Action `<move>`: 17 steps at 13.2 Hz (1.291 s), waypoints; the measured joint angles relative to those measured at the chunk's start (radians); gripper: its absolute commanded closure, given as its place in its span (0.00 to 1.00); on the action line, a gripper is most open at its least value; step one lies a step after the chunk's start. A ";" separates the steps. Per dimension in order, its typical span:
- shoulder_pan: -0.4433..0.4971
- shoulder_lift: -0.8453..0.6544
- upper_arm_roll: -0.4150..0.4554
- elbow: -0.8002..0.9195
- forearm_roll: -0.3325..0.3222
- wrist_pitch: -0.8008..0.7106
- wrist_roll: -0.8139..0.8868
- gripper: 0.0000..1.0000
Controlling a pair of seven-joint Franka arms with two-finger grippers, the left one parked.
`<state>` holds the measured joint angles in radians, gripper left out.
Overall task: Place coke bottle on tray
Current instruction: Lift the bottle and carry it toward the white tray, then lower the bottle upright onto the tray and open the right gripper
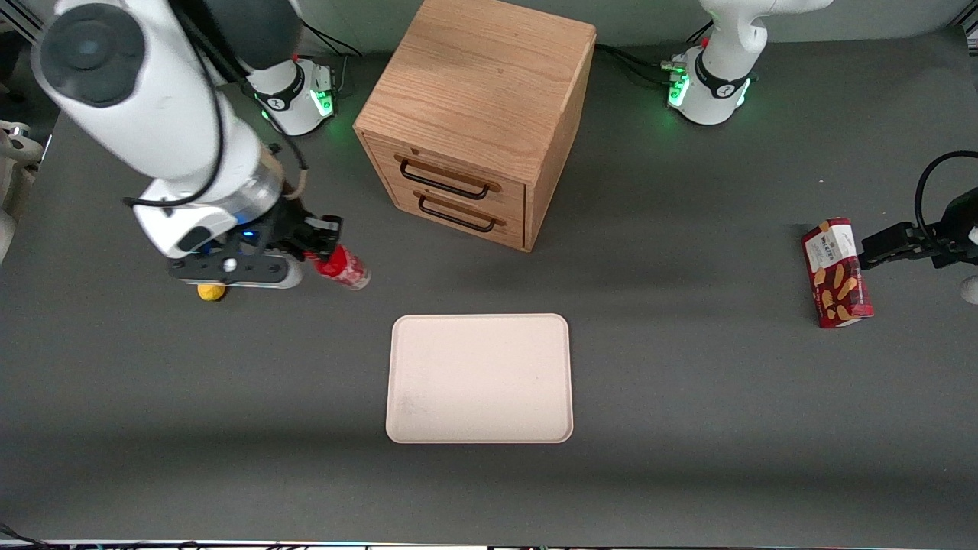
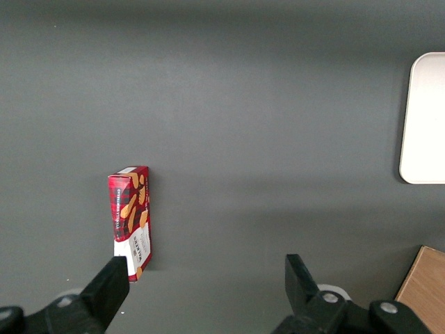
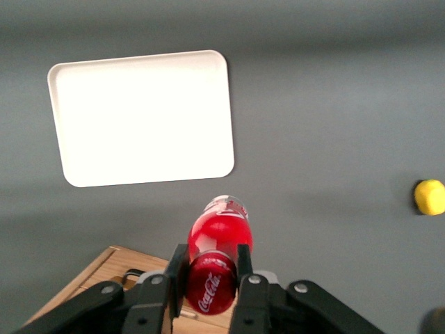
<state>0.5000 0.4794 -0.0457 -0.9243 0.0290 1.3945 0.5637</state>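
Observation:
My right gripper (image 1: 315, 250) is shut on the coke bottle (image 1: 344, 268), a small red bottle with white lettering, and holds it tilted above the table near the working arm's end. In the right wrist view the two black fingers (image 3: 176, 268) press on the bottle's red cap end (image 3: 211, 285), and its body (image 3: 221, 226) points away from the gripper (image 3: 210, 268). The pale cream-pink tray (image 1: 480, 378) lies flat in the middle of the table, nearer the front camera than the bottle, with nothing on it. It also shows in the right wrist view (image 3: 142, 115).
A wooden two-drawer cabinet (image 1: 477, 118) stands farther from the front camera than the tray. A yellow lump (image 1: 211, 292) lies on the table beside the gripper. A red snack box (image 1: 836, 273) lies toward the parked arm's end.

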 measured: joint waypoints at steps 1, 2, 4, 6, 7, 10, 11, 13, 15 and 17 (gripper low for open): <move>0.007 0.014 0.000 0.013 0.000 0.006 0.010 1.00; 0.006 0.025 0.000 0.023 0.000 0.017 0.012 1.00; 0.000 0.047 -0.003 0.026 0.000 0.051 0.012 1.00; -0.003 0.085 -0.005 0.026 0.000 0.120 0.012 1.00; -0.003 0.110 -0.007 0.025 0.000 0.163 0.011 1.00; -0.008 0.196 -0.017 0.025 0.000 0.286 0.010 1.00; -0.013 0.225 -0.017 0.025 0.000 0.320 0.010 1.00; -0.019 0.277 -0.018 0.025 0.000 0.374 0.009 1.00; -0.019 0.321 -0.021 0.025 0.000 0.428 0.009 1.00; -0.020 0.356 -0.027 0.024 0.000 0.463 0.009 1.00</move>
<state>0.4805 0.8353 -0.0724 -0.9001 0.0289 1.8575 0.5730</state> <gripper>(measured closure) 0.687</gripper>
